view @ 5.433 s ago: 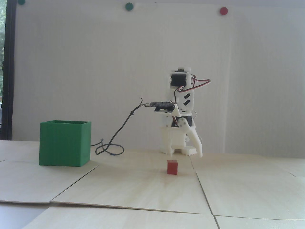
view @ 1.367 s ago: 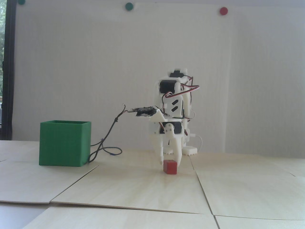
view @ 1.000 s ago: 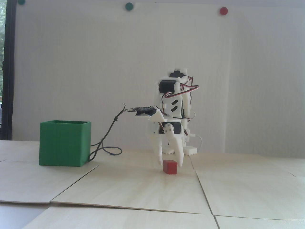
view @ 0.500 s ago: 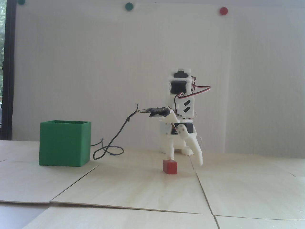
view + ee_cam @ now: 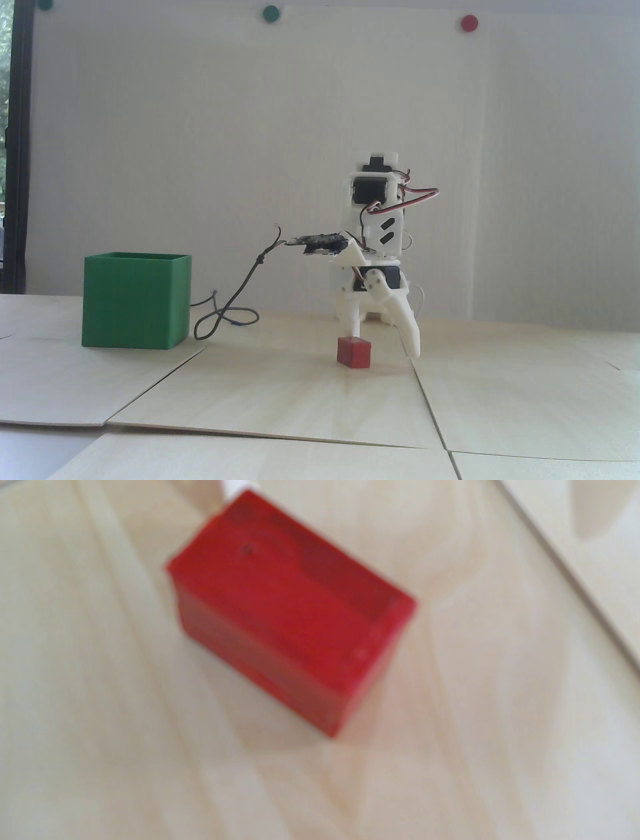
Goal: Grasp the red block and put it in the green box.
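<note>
The red block lies on the pale wooden table in the fixed view, right of the green box, which stands open-topped at the left. My white gripper points down and stands open. Its left finger ends just above the block's top rear edge, and its right finger is splayed out to the block's right. The blurred wrist view shows the red block lying diagonally, with one white fingertip at its upper corner. Nothing is held.
A black cable loops on the table between the box and the arm. Seams between plywood panels run past the block. Round magnets, green and red, sit on the white back wall.
About a second ago the fingers closely straddled the block. They have since spread wide and the gripper has shifted right. The block stays on the table, nudged slightly left.
</note>
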Motion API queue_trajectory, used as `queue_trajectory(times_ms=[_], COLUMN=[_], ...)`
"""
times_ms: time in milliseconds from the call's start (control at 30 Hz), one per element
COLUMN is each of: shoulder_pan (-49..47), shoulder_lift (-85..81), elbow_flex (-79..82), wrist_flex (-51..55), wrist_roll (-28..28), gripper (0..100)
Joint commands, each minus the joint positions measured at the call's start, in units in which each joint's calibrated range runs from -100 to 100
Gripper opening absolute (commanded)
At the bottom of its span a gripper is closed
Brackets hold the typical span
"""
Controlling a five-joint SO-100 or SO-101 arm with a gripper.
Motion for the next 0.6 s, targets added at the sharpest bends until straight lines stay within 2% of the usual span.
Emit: queue_trajectory(times_ms=[0,200,400,567], shoulder_pan=[0.73,0.41,2.18,3.79], shoulder_lift=[-1.59,-1.52,-0.81,-0.73], elbow_flex=[-4.54,-4.81,-5.16,-5.07], wrist_flex=[2.71,7.26,6.84,1.86], wrist_roll=[-0.08,-0.65,-1.69,-2.89], gripper=[32,32,32,32])
